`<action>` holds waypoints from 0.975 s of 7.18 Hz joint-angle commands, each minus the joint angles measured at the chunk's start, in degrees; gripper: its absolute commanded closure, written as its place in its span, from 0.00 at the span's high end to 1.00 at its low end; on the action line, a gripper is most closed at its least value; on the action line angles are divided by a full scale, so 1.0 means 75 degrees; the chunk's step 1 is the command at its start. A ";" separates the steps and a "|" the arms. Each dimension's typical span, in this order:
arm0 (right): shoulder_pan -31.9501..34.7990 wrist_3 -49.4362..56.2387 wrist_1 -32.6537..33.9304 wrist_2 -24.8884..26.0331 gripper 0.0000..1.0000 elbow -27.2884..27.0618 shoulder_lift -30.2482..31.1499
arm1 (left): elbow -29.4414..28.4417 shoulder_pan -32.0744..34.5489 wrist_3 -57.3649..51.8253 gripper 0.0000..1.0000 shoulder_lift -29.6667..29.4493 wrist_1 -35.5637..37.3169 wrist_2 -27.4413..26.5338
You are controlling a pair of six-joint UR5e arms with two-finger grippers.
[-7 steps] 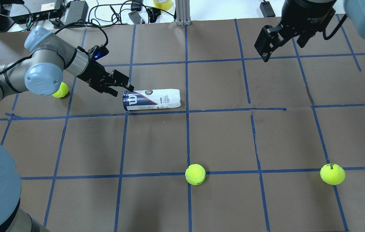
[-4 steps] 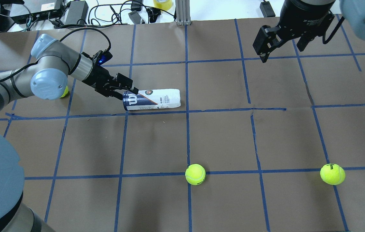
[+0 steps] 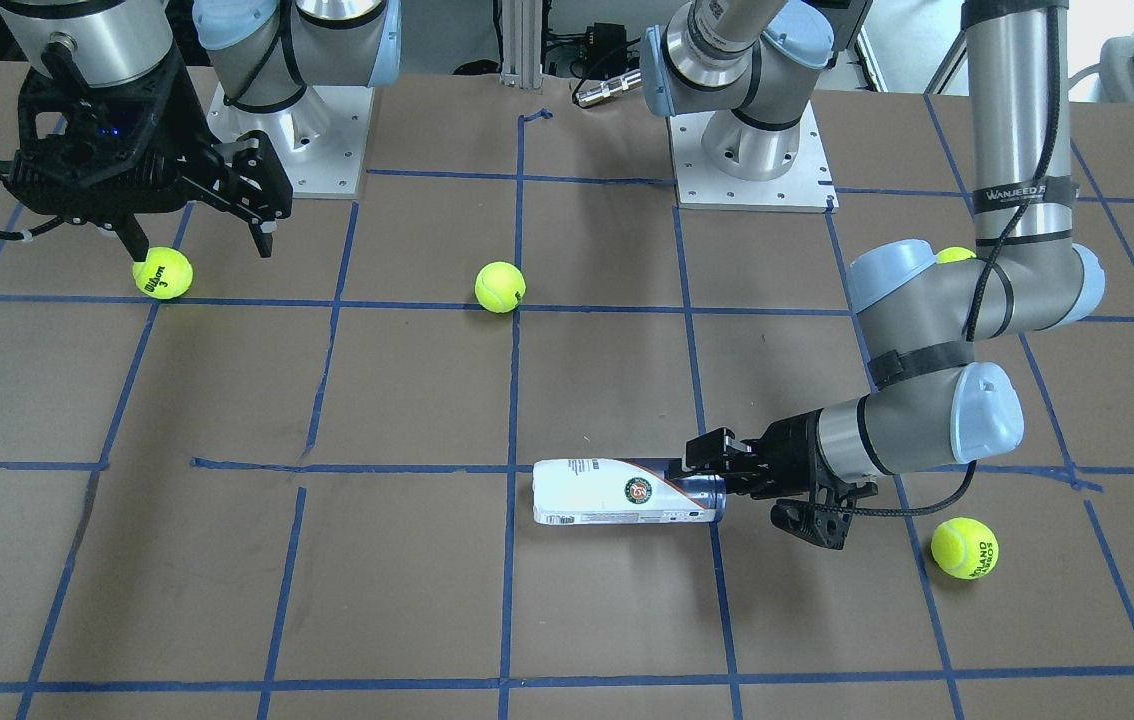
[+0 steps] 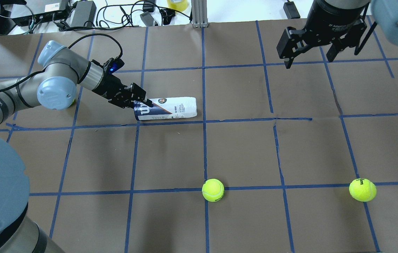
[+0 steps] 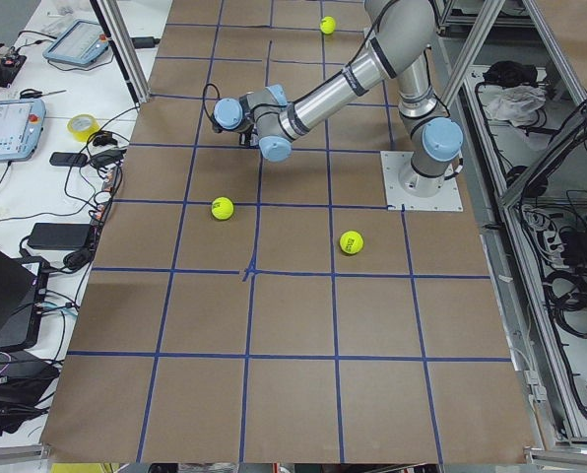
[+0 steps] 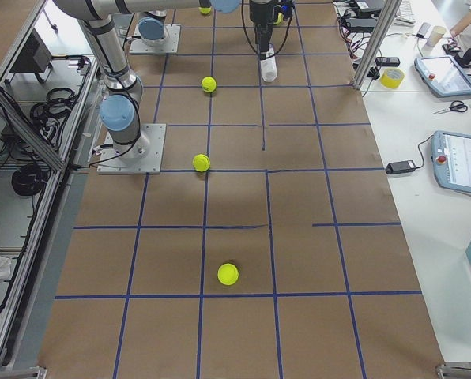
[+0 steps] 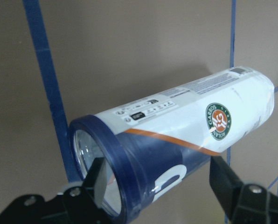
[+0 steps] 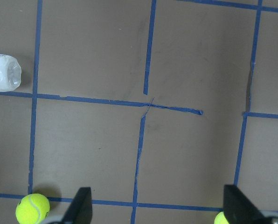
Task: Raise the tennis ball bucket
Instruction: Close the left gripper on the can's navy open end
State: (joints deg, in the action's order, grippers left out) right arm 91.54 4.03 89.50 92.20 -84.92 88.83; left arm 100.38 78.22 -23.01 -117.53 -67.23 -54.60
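The tennis ball bucket [image 4: 171, 108] lies on its side on the brown table, navy end toward my left arm; it also shows in the front view [image 3: 607, 491] and the left wrist view [image 7: 185, 126]. My left gripper [image 4: 140, 102] is open, low over the table, its two fingers on either side of the bucket's navy end [image 7: 129, 182]. The bucket rests on the table. My right gripper [image 4: 307, 52] is open and empty, high at the far right, well away from the bucket; its fingers [image 8: 80, 207] frame bare table.
Yellow-green tennis balls lie at the near middle [image 4: 213, 190] and near right [image 4: 362, 189]; another [image 3: 964, 547] lies beside my left forearm. Cables and boxes [image 4: 79, 12] line the far edge.
My left gripper has moved right and down toward the bucket; its fingers now straddle the navy end. My right gripper has turned slightly. The bucket has not moved.
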 commanded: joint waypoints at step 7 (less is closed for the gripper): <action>-0.0017 -0.0092 -0.0026 0.0000 1.00 -0.0056 0.0004 | -0.1627 0.0665 0.3804 0.00 0.0658 -0.0223 -0.0219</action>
State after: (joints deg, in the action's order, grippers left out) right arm 91.46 3.38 89.37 92.20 -85.29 88.86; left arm 91.13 81.03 1.88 -113.60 -68.19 -55.30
